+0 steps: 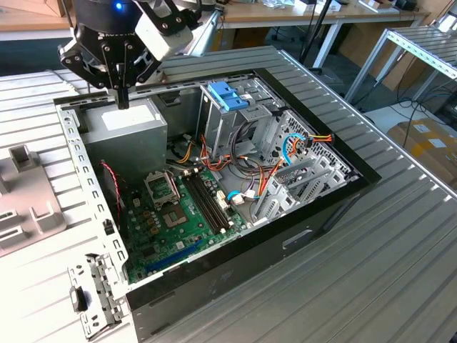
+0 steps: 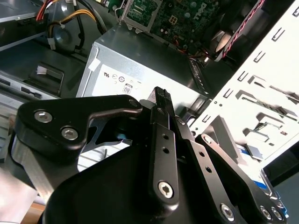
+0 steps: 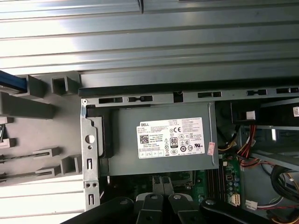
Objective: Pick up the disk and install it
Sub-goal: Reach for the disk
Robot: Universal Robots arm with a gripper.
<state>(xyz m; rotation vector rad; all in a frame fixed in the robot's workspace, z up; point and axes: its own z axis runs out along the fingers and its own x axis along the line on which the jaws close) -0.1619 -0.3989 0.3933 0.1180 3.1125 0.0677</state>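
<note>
Gripper (image 1: 123,98), black, with two fingers on linked bars, hangs at the upper left of the exterior view. Its tips point down over the grey metal power supply box (image 1: 132,128), which sits in a corner of the open black computer case (image 1: 235,268). The fingers are brought together with no visible gap and hold nothing. In the first wrist view the pads (image 3: 156,183) meet over the labelled face of that box.

Disk (image 3: 9,82), a flat piece with a light-blue rail, shows only as an edge in the first wrist view. It lies at the grey slotted plastic fixture (image 3: 42,109) outside the case wall, well apart from the gripper. The fixture rests on the ribbed aluminium table (image 1: 371,271) at the exterior view's left.

Inside the case, a blue plastic bracket (image 1: 227,94) tops the metal drive cage at upper centre. A green motherboard (image 1: 178,214) covers the case floor.
</note>
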